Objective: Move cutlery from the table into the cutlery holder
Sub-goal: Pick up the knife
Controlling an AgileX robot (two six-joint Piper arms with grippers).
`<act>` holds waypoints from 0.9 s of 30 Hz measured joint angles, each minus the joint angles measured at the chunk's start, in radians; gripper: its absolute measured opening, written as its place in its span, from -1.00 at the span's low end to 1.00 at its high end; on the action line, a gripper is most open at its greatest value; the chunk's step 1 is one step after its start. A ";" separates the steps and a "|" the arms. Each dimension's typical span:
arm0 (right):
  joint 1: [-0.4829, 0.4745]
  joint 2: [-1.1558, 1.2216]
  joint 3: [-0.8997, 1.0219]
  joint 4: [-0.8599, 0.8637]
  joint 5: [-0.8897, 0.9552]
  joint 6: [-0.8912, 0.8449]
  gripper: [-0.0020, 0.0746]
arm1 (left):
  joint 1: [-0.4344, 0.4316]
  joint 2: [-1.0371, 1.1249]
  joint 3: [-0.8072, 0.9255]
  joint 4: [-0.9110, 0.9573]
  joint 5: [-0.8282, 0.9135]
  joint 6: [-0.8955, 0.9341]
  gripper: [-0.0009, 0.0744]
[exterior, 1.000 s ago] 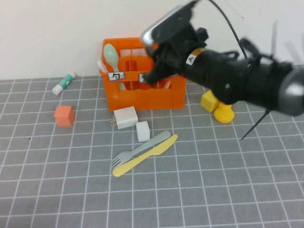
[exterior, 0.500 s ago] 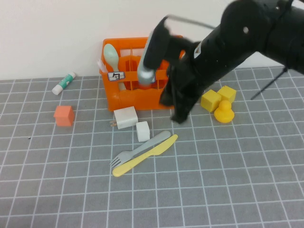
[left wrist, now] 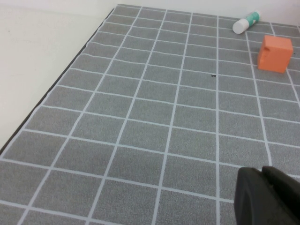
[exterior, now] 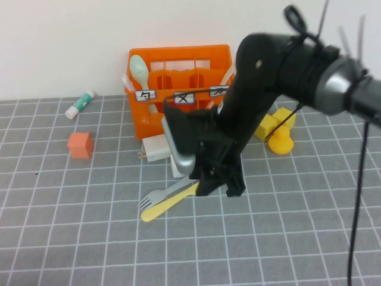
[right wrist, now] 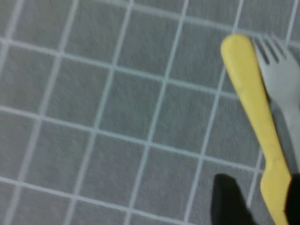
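Your table, grey with thin white grid lines, fills the high view. On it, the biggest thing is your right arm, which reaches in from two o'clock and bends down to the centre. The right gripper sits low over the cutlery. In the right wrist view its dark fingers stand apart on either side of the yellow knife, and you cannot tell whether they touch it; nothing shows as lifted.

The orange cutlery holder stands at twelve o'clock from the centre, against the back wall, with three small white labels on its front. A pale green spoon stands in its left compartment.

Just in front of the holder, at about eleven o'clock from the gripper, a white block lies on the table, partly behind the arm. At two o'clock a yellow duck and a yellow block sit close together.

The pale yellow knife and the light grey fork lie side by side, touching, slanting toward eight o'clock from the gripper, their far ends hidden under it.

At nine o'clock an orange cube sits alone, and a white tube with a green cap lies at ten o'clock.

Your left gripper shows only as a dark edge in the left wrist view, above bare table; you cannot tell its opening.
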 joint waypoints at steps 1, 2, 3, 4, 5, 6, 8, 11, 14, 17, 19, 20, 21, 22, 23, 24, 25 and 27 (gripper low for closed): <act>0.005 0.011 -0.001 -0.025 -0.009 -0.002 -0.19 | 0.000 0.000 0.000 0.000 0.000 0.000 -0.98; 0.013 0.026 -0.002 -0.059 -0.017 -0.002 -0.14 | 0.000 0.000 0.000 0.000 0.000 0.000 -0.98; 0.023 0.041 -0.007 -0.093 -0.025 -0.002 -0.11 | 0.000 0.000 0.000 0.000 0.000 0.000 -0.98; 0.032 0.055 -0.011 -0.119 -0.027 -0.002 -0.10 | 0.000 0.000 0.000 0.000 0.000 0.000 -0.98; 0.044 0.072 -0.021 -0.147 -0.030 0.005 -0.09 | 0.000 0.000 0.000 0.000 0.000 0.000 -0.98; 0.057 0.090 -0.032 -0.172 -0.032 0.018 -0.08 | 0.000 0.000 0.000 0.000 0.000 0.000 -0.98; 0.080 0.128 -0.058 -0.211 -0.037 0.048 -0.07 | 0.000 0.000 0.000 0.000 0.000 0.000 -0.98; 0.104 0.175 -0.114 -0.248 -0.041 0.093 -0.06 | 0.000 0.000 0.000 0.000 0.000 0.000 -0.98; 0.113 0.211 -0.183 -0.257 -0.037 0.126 -0.06 | 0.000 0.000 0.000 -0.001 0.000 0.000 -0.98; 0.114 0.231 -0.240 -0.259 -0.018 0.140 -0.06 | 0.000 0.000 0.000 -0.001 0.000 0.000 -0.98; 0.114 0.237 -0.262 -0.259 -0.003 0.144 -0.06 | 0.000 0.000 0.000 -0.001 0.000 0.000 -0.98; 0.114 0.239 -0.265 -0.259 0.005 0.144 -0.06 | 0.000 0.000 0.000 -0.001 0.000 0.000 -0.98; 0.114 0.239 -0.269 -0.256 0.012 0.144 -0.06 | 0.000 0.000 0.000 -0.001 0.000 0.000 -0.98; 0.114 0.239 -0.269 -0.255 0.020 0.144 -0.06 | 0.000 0.000 0.000 -0.001 0.000 0.000 -0.98; 0.114 0.241 -0.269 -0.255 0.024 0.144 -0.07 | 0.000 0.000 0.000 -0.001 0.000 0.000 -0.98; 0.114 0.243 -0.269 -0.252 0.032 0.144 -0.07 | 0.000 0.000 0.000 -0.001 0.000 0.000 -0.98; 0.114 0.246 -0.269 -0.252 0.039 0.144 -0.07 | 0.000 0.000 0.000 -0.001 0.000 0.000 -0.98; 0.114 0.256 -0.269 -0.252 0.049 0.144 -0.09 | 0.000 0.000 0.000 -0.001 0.000 0.000 -0.98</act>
